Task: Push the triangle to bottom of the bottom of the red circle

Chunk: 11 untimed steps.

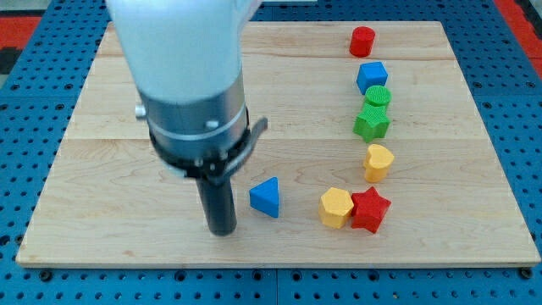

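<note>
Just left of the blue triangle (266,196) sits my tip (223,230), close but not touching, and with no claw it holds nothing. That triangle lies low on the wooden board (127,246), well down-left of the red circle (362,41).

Worktop (127,102): pale wooden board on blue pegboard (34,51). Along the view's right, top to bottom: blue cube (372,76); green cylinder (378,97) touching green star (371,124) below it; yellow heart (378,161). Lower down, yellow hexagon (336,207) touching red star (370,210) on its right
</note>
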Available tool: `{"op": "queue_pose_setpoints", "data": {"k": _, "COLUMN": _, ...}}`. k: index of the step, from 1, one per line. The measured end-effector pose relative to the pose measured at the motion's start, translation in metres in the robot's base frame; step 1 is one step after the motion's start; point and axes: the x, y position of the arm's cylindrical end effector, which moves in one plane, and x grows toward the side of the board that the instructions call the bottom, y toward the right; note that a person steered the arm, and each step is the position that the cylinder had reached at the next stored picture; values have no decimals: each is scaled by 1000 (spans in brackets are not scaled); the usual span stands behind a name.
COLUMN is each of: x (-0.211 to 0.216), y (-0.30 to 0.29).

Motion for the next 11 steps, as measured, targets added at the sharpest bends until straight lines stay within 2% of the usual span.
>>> {"op": "queue_pose_setpoints", "data": {"k": 1, "x": -26, "y": 37}}
{"op": "queue_pose_setpoints", "data": {"k": 2, "x": -80, "y": 19}}
{"op": "queue_pose_setpoints", "data": {"k": 3, "x": -82, "y": 32}}
{"op": "queue_pose_setpoints", "data": {"k": 4, "x": -54, "y": 3}}
{"op": "queue_pose_setpoints", "data": {"k": 5, "x": -52, "y": 39}}
{"op": "queue_pose_setpoints", "data": {"k": 6, "x": -67, "y": 64}}
{"op": "queue_pose_setpoints", "data": {"k": 7, "x": -108, "y": 53}}
{"op": "queue_pose_setpoints", "data": {"k": 9, "x": -83, "y": 75}}
{"op": "queue_pose_setpoints", "data": {"k": 10, "x": -96, "y": 105}}
{"op": "queue_pose_setpoints", "data": {"k": 11, "x": -116, "y": 93}}
